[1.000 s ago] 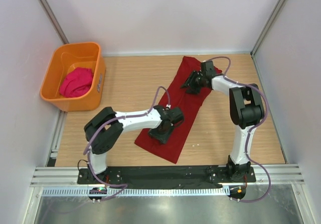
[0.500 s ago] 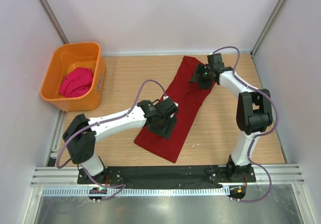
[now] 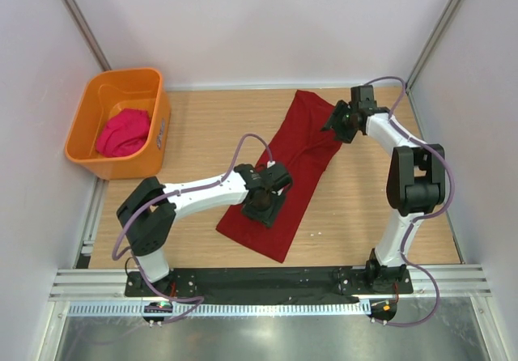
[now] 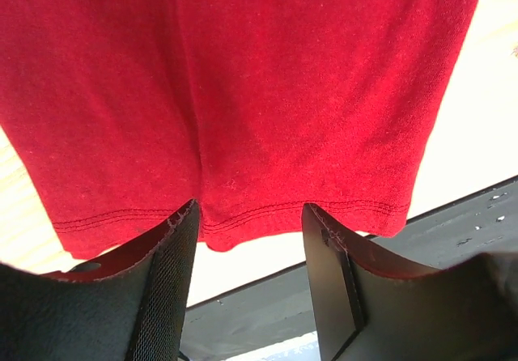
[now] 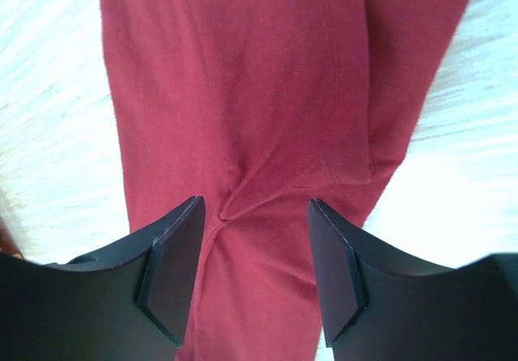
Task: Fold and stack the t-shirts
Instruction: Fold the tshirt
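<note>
Now left pincer (image 4: 251, 215), right pincer (image 5: 255, 207) spread over crimson t-shirt (image 3: 301, 137); magenta t-shirt (image 3: 123, 132) in tub (image 3: 120, 74).

No legible text, brand, number or sign in any view, pale marking on the outer wall of the orange tub (image 3: 160, 131), upper left of the top view, too small to read

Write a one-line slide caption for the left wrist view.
Left end effector, open, poised over the hemmed edge of the dark red t-shirt lying flat on the table.
</note>
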Robot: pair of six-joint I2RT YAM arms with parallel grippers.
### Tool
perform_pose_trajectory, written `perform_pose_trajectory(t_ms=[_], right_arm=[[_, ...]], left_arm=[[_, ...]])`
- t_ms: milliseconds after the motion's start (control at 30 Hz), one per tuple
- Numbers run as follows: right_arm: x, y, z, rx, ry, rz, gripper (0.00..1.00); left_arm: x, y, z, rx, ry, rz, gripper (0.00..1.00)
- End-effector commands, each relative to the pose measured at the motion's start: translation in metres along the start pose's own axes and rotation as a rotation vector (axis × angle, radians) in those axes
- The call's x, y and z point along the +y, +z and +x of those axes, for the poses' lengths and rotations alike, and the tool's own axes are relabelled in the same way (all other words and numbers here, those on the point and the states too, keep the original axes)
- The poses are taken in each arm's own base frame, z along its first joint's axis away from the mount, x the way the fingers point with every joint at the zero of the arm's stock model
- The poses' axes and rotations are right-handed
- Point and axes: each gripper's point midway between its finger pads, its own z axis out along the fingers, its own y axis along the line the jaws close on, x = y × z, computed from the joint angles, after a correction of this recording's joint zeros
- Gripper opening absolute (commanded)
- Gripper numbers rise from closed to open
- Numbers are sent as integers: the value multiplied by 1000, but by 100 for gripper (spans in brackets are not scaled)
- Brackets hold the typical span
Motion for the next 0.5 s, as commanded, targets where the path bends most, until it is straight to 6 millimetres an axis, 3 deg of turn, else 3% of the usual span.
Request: perform_pose_trajectory(t_ms=[0,167,467], right_arm=[[-10,1,-3,-22,55,65,59],[-17,-1,-4,-38,69,39,58],[10,-6,18,5,67,-76,49]], left_arm=[[3,-16,-12,-66,-13,25,55],[13,-20,-14,-80,-42,18,50],[17,0,-13,-37,-86,61,46]])
